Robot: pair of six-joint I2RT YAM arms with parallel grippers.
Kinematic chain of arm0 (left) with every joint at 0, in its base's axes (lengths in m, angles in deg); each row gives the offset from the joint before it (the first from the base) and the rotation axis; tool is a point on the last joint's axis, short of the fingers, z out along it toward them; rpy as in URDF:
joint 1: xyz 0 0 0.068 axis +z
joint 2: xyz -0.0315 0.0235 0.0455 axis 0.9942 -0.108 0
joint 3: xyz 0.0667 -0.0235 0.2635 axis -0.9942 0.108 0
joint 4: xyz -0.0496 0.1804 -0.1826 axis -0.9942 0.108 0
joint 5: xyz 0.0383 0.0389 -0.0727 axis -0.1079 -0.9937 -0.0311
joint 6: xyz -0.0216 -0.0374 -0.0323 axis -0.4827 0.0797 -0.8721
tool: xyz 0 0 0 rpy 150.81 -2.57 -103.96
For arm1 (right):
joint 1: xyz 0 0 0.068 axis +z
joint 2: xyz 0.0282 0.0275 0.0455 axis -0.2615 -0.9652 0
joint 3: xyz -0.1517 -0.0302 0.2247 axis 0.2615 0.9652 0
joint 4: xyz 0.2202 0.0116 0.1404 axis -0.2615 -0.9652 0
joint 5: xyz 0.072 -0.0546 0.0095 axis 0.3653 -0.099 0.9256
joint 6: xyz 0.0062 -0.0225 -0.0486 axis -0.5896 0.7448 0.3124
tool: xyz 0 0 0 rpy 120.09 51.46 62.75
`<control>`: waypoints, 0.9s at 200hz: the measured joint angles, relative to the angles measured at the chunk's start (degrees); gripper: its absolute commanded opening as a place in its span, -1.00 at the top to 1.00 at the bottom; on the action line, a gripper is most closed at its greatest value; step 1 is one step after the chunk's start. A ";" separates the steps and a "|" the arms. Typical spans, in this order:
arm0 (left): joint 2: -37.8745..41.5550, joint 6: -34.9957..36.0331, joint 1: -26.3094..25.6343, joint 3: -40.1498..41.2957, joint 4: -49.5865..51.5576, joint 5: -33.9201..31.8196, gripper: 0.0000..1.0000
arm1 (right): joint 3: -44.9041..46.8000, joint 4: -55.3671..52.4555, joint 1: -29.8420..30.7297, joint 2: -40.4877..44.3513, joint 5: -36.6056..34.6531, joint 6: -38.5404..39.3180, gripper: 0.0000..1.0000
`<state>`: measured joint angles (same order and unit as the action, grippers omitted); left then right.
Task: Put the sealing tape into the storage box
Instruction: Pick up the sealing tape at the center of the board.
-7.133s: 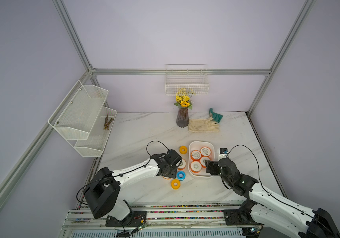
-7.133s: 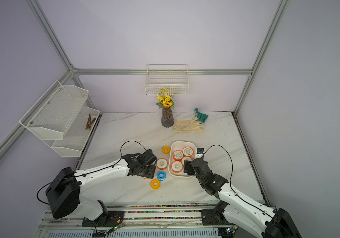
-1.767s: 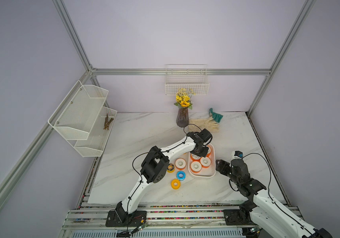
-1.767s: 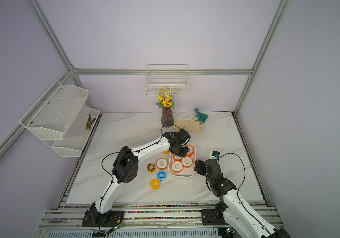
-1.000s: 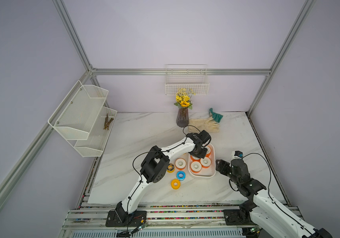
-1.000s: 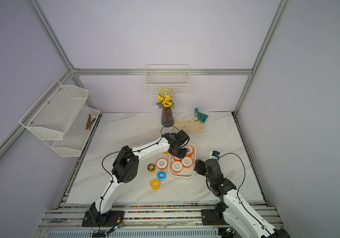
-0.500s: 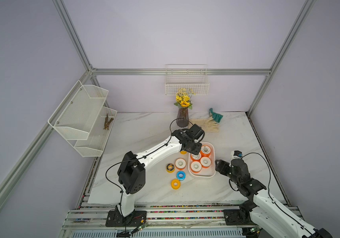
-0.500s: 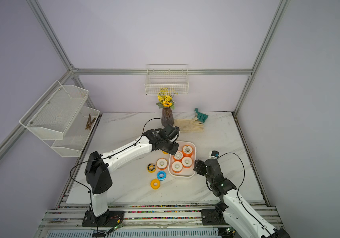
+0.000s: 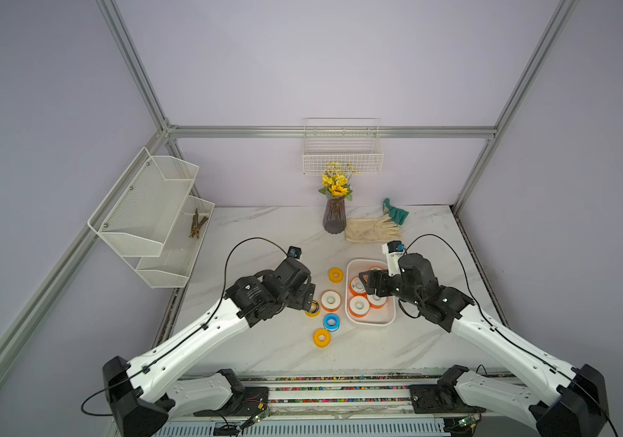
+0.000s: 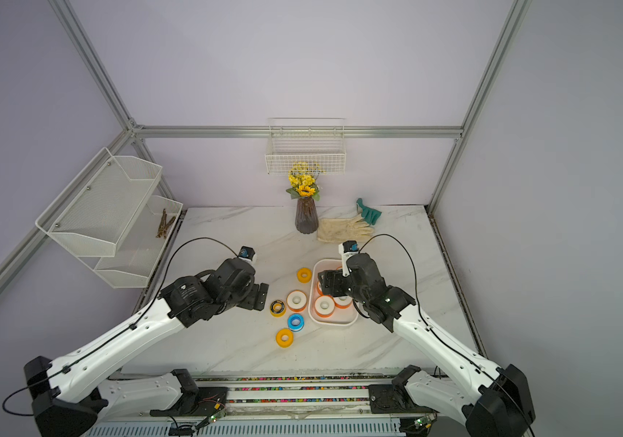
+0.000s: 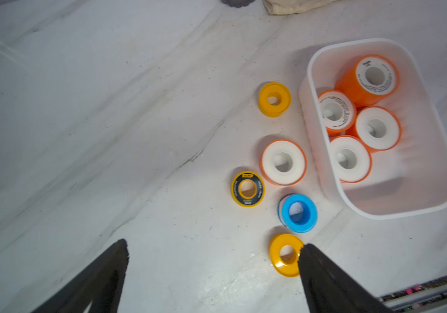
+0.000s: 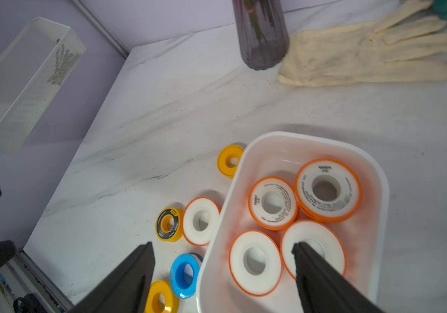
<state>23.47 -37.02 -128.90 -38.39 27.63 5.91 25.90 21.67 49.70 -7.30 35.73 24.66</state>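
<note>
The storage box (image 9: 370, 322) (image 11: 396, 214) is a white tub holding several orange sealing tape spools (image 12: 255, 261). Left of it, loose on the marble, lie a yellow spool (image 9: 335, 275), an orange-white one (image 11: 283, 162), a black-yellow one (image 11: 247, 189), a blue one (image 11: 298, 212) and another yellow one (image 11: 284, 254). My left gripper (image 11: 214, 246) (image 10: 262, 297) hovers open and empty just left of these. Above the box, my right gripper (image 12: 222, 246) (image 9: 368, 282) is open and empty, its fingers straddling the box's left wall.
A dark vase of yellow flowers (image 9: 334, 219), a cream glove (image 9: 372, 229) and a green glove (image 9: 395, 213) lie behind the box. White mesh shelves (image 9: 151, 215) hang on the left wall and a wire basket (image 9: 342, 155) on the back wall.
My left gripper has opened and drawn back from the box to the left of the loose spools. My right gripper has moved from the box's right side to above it.
</note>
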 measured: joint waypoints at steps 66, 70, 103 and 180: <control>14.03 -0.17 4.52 10.25 0.09 -3.13 -1.00 | -26.99 -13.46 8.39 -27.87 3.04 9.75 -0.71; 14.08 -0.17 4.57 10.29 0.09 -3.13 -1.00 | -28.22 -14.32 8.70 -29.24 3.02 10.23 -0.72; 14.01 -0.20 4.66 10.32 0.07 -3.32 -0.99 | -37.55 -21.79 10.64 -39.65 2.47 14.69 -0.73; 13.35 -0.17 6.01 10.32 0.07 -3.06 -0.99 | -50.14 -34.99 11.34 -56.28 -0.24 22.10 -0.73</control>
<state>36.82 -37.19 -122.89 -28.07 27.70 2.85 -24.23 -13.32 61.05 -63.58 35.49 46.76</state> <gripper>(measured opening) 0.998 0.863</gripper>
